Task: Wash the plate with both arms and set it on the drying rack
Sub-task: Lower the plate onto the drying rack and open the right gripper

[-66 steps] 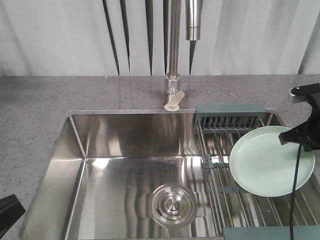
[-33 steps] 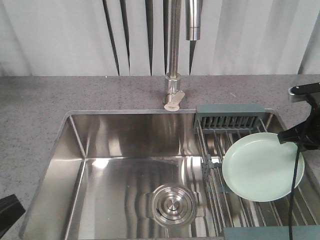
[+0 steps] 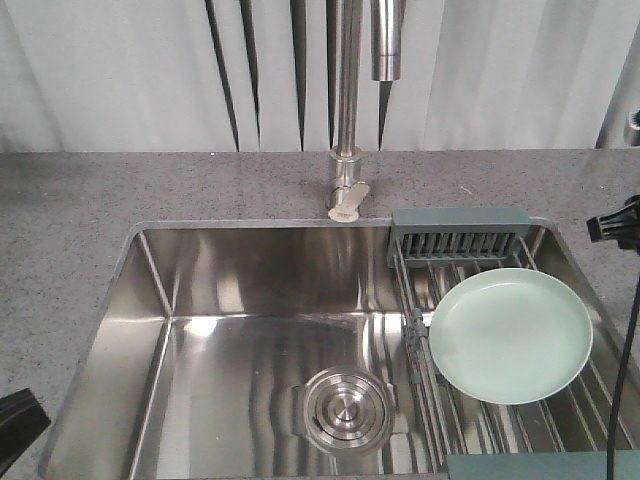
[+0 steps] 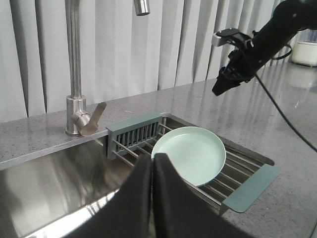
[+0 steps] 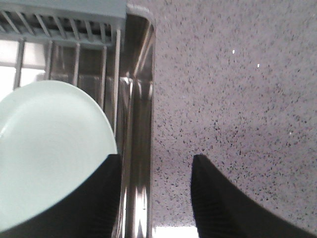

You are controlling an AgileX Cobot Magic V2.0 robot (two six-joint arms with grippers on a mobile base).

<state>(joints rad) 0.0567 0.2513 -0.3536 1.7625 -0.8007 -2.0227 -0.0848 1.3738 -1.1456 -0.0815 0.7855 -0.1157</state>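
One plate (image 3: 511, 335) lies on one drying rack (image 3: 458, 232) at the right of one steel sink (image 3: 250, 330). One faucet (image 3: 346, 150) stands at the far edge. One drain strainer (image 3: 345, 408) sits near. Two hands: left hand (image 4: 151, 166), right hand (image 5: 153, 198).

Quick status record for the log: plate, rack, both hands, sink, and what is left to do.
plate: lying flat on the rack rods, face up, free of both hands
rack: spans the right end of the sink, slotted end toward the faucet
right hand: open, empty, above the counter edge beside the plate
left hand: shut, empty, by the near left corner of the basin
sink: no water visible
faucet: no stream visible
remaining: plate appears placed; arms only need to clear
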